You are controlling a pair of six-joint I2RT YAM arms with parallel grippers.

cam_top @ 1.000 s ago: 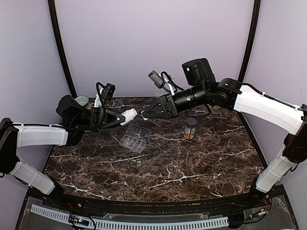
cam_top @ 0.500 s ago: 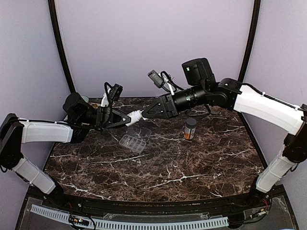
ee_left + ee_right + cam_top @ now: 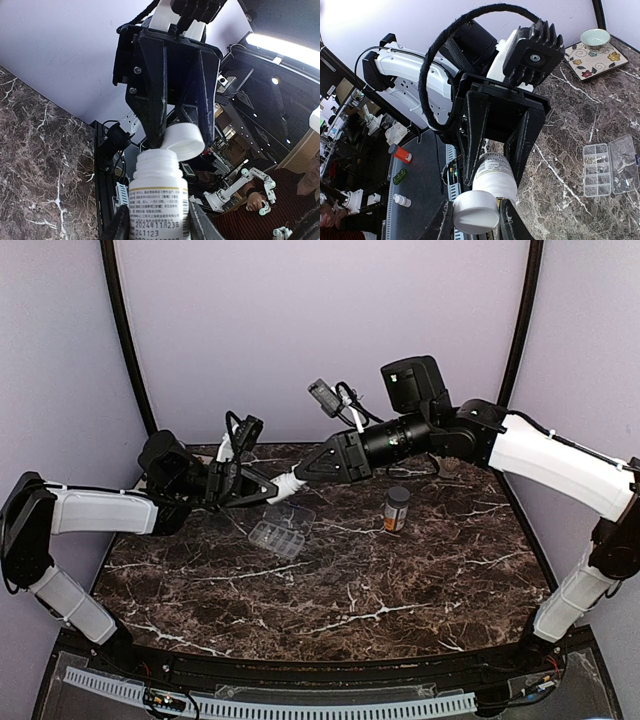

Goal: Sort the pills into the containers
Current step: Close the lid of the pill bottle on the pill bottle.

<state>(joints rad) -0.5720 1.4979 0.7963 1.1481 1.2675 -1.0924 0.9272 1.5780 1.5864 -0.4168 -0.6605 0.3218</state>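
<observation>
Top external | left end effector (image 3: 268,487) pinching bottle (image 3: 287,483) | right end effector (image 3: 303,472) pinching cap (image 3: 476,212) | organizer box (image 3: 282,529) open nearby | amber vial (image 3: 397,509) apart

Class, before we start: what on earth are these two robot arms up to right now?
The left claw holds a white pill bottle in the air, and the right claw grips its white cap, which is off the threaded neck and tilted beside it. The clear organizer box lies open on the marble table; an amber bottle stands nearby.
</observation>
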